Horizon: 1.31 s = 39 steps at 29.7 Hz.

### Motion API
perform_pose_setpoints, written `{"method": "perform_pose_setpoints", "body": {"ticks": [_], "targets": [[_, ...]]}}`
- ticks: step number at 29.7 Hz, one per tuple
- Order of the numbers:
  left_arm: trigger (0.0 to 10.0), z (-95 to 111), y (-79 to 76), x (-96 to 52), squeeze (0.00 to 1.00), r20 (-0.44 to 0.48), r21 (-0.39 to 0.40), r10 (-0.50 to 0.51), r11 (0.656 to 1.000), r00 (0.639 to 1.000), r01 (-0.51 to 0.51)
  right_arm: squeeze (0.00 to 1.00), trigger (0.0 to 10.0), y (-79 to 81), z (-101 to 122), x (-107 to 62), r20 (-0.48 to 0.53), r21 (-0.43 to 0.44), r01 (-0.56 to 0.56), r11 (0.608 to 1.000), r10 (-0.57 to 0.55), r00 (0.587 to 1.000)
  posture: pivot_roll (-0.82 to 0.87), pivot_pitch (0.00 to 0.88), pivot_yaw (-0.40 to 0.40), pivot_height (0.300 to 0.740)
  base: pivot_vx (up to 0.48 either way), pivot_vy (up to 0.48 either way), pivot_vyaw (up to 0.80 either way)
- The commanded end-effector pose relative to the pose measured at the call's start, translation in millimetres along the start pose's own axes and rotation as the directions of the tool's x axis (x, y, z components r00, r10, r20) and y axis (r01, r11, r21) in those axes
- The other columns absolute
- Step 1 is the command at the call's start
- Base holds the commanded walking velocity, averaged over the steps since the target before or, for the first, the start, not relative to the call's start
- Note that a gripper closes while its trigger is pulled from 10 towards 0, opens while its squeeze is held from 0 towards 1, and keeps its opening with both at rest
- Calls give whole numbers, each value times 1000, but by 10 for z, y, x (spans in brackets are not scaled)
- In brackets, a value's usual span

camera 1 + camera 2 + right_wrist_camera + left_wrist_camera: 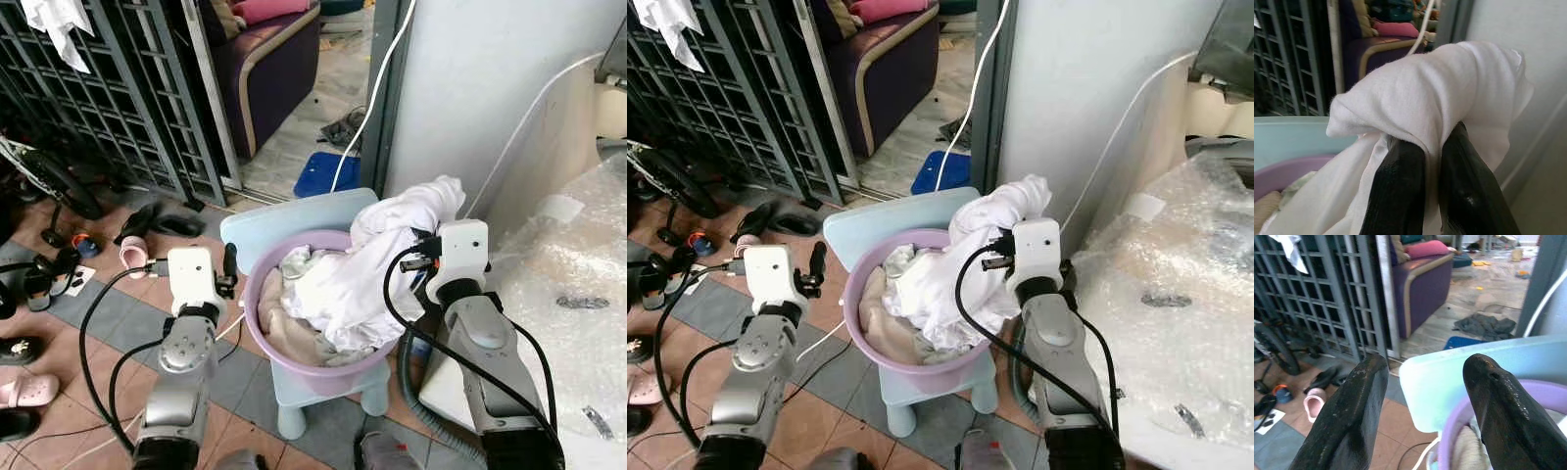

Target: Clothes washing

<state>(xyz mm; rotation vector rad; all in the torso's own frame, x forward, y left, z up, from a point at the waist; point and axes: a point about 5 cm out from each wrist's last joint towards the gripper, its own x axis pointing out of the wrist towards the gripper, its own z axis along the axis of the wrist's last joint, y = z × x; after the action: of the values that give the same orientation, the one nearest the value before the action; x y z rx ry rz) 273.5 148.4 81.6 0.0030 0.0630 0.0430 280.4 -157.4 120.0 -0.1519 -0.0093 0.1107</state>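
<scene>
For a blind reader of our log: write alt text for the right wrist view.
The right gripper, its two black fingers nearly together, pinches a bunched fold of a white garment that drapes over the fingertips. Behind lie the purple basin's rim, a pale blue chair back, a dark metal grille and a purple sofa.

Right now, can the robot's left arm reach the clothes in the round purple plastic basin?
Probably yes. The left gripper hangs open just beside the round purple plastic basin, with nothing between them. The right gripper already pinches a white cloth lifted from the pile.
</scene>
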Motion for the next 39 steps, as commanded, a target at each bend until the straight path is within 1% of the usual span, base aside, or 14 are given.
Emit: {"method": "perform_pose_setpoints", "body": {"ticks": [1, 7, 10, 12, 15, 19, 31, 39], "targets": [[10000, -22, 45, -1, 0, -6, 7, 22, 1000, 1000, -22, 0, 10000, 44, 125, 30, 54, -7, -24, 1000, 25, 998, -80, 0, 87, 740, 0, 0, 0], [10000, -44, 40, -17, 0, -11, 11, 21, 1000, 1000, -20, 0, 10000, 71, 115, 28, 50, -6, -39, 999, 39, 998, -83, 0, 88, 740, 0, 0, 0], [10000, -44, 40, -12, 0, -10, 11, 22, 1000, 1000, -22, 0, 10000, 86, 118, 32, 50, -1, -45, 999, 45, 998, -83, 0, 88, 740, 0, -160, 0], [10000, -43, 37, -4, 0, -9, 8, 24, 1000, 1000, -24, 0, 10000, 92, 107, 37, 38, 29, -42, 999, 41, 998, -83, 0, 88, 740, 0, -244, 0], [10000, -44, 31, -9, 0, -8, 9, 23, 1000, 1000, -23, 0, 10000, 88, 111, 38, 38, 26, -43, 999, 42, 998, -85, 0, 91, 740, 0, -244, 0], [10000, -51, 22, -11, 0, -11, 11, 20, 1000, 1000, -19, 0, 10000, 74, 105, 53, 36, 25, -41, 999, 40, 999, -85, 0, 91, 740, -259, -251, 0], [10000, -53, 18, -15, 0, -10, 13, 18, 1000, 1000, -18, 0, 10000, 108, 95, 54, 33, 25, -51, 998, 50, 998, -82, 0, 92, 740, -222, -247, 0], [10000, -52, 7, -10, 0, -10, 13, 13, 1000, 1000, -12, 0, 10000, 107, 88, 57, 27, 19, -49, 999, 48, 998, -86, 0, 91, 740, 0, -214, 0]]}}
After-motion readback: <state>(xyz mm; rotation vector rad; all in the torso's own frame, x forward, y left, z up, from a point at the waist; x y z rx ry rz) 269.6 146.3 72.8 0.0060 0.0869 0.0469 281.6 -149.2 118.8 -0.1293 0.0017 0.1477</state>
